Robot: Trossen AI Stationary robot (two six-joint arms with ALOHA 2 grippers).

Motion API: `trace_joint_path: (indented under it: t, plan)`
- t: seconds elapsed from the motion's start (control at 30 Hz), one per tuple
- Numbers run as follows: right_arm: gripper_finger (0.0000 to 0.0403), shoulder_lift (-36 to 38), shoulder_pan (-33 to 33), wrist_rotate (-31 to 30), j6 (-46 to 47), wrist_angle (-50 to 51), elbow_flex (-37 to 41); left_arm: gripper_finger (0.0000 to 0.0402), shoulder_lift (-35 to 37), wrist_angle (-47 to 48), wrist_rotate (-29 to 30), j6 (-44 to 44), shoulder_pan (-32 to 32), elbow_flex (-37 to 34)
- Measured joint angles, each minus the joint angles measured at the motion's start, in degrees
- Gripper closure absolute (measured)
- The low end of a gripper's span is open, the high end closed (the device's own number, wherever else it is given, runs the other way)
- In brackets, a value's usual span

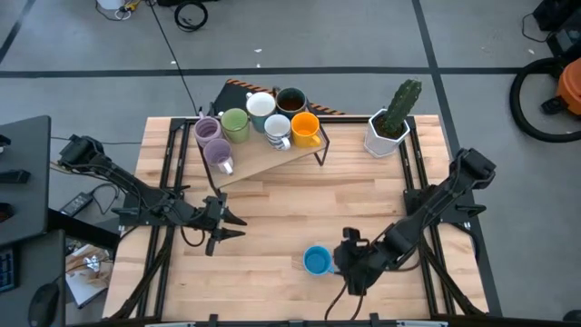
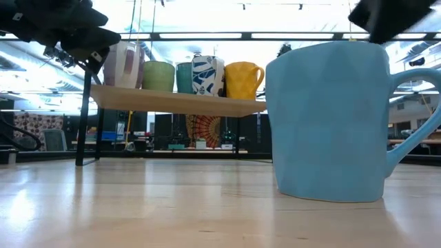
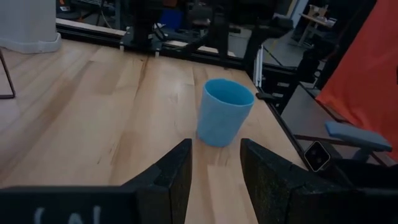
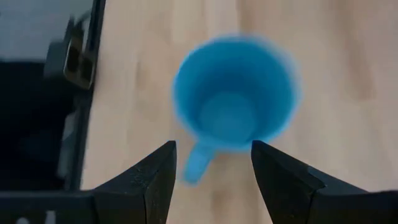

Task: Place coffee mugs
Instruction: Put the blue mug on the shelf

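High view, landmark: the blue mug (image 1: 317, 262) stands upright on the wooden table (image 1: 272, 218), on the side away from the shelf; I place everything else from it.
Right gripper: my right gripper (image 1: 345, 264) sits just beside the blue mug, on its right-arm side, and nothing is held in it.
Right fingers: in the right wrist view they are parted and empty, and the blue mug (image 4: 233, 102) shows beyond them, seen from above with its handle pointing back between the fingers (image 4: 152, 180).
Contact: I see a gap between my right fingers and the mug; they do not touch it.
Left gripper: my left gripper (image 1: 231, 226) is well apart from the blue mug, on the left-arm side of the table, fingers spread and empty.
Left wrist view: the blue mug (image 3: 224, 112) stands beyond my left fingers (image 3: 174, 177), clear of them.
Shelf: a raised wooden shelf (image 1: 263, 159) stands well beyond the blue mug, toward the far edge of the table.
Mugs on shelf: two purple mugs (image 1: 211, 141), a green mug (image 1: 235, 123), an orange mug (image 1: 306, 130), white mugs (image 1: 261, 106) and a dark mug (image 1: 290, 100) stand crowded together on it.
Cactus pot: a white pot with a green cactus (image 1: 393, 123) stands on the table to the right of the shelf, far from the blue mug.
Low view: the blue mug (image 2: 329, 120) fills the near foreground, with the shelf (image 2: 179, 103) behind it.
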State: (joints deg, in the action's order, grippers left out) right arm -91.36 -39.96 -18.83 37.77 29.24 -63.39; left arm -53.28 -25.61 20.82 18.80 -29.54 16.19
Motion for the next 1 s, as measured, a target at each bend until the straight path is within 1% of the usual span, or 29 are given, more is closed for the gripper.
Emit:
trace_joint_path:
  t: [0.07, 0.23, 0.43, 0.63, 0.87, 1.0]
  plan:
    - [0.0188, -1.8, -0.4, 2.6, 1.4, -0.4, -0.6, 0.026, 0.0, 0.3, 0.0, 0.0, 0.0, 0.0]
    - [0.0188, -4.4, -0.6, 5.1, 7.1, 2.5, -0.6, 0.026, 0.0, 0.5, 0.0, -0.1, 0.0, 0.0]
    - [0.0188, -6.0, -1.1, 5.6, 6.6, -1.9, 1.2, 0.026, 0.0, 1.1, 0.0, -0.1, 0.0, 0.0]
    - [0.0194, -5.9, -1.0, 6.2, 7.7, -14.8, 7.5, 0.026, 0.0, 1.5, 0.0, 0.1, 0.0, 0.0]
    - [0.0208, -5.9, -1.5, 1.2, 10.3, -27.1, 13.7, 0.026, 0.0, 1.5, 0.0, 0.1, 0.0, 0.0]
    - [0.0217, -5.9, -1.8, 0.5, 10.8, -35.0, 17.1, 0.026, 0.0, 1.6, 0.0, 0.1, 0.0, 0.0]
